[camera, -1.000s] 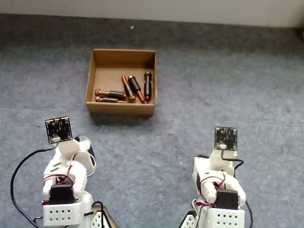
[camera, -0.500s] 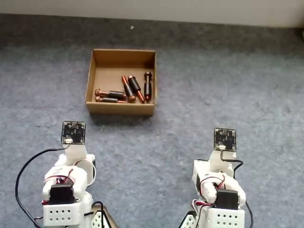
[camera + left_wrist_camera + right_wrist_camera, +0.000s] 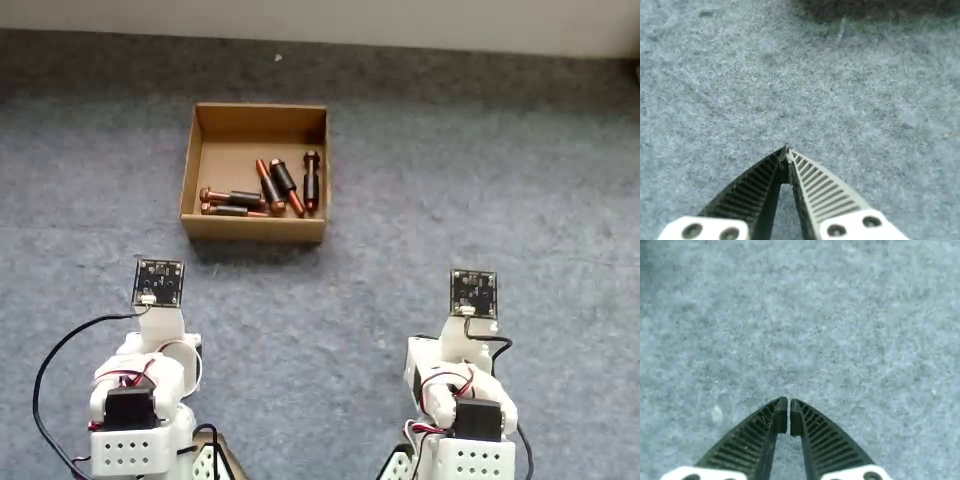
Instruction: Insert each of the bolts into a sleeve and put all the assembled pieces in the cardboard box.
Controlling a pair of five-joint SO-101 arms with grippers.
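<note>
The cardboard box [image 3: 253, 229] sits open on the bench [image 3: 430, 190], toward 11 o'clock from the middle of the high view. Inside it lie five copper-coloured bolts [image 3: 268, 187], and dark sleeves [image 3: 284, 177] show on the shanks of at least four of them. Two pieces lie side by side along the box's 6 o'clock wall, near its 7 o'clock corner, with their heads toward 9 o'clock. The other three lie close together nearer the 3 o'clock wall, running roughly from 12 to 6 o'clock.

The left arm [image 3: 140, 395] stands at 7 o'clock in the high view and the right arm [image 3: 462, 395] at 5 o'clock, both well apart from the box.

In the left wrist view, the left pincer [image 3: 786, 152] is narrow. Its ribbed fingers meet at the tips, grip nothing, and hang over the bench's grey fuzzy covering. In the right wrist view, the right pincer [image 3: 789, 412] is narrow too, with a thin slit between its tips, and it grips nothing above the same grey covering.
</note>
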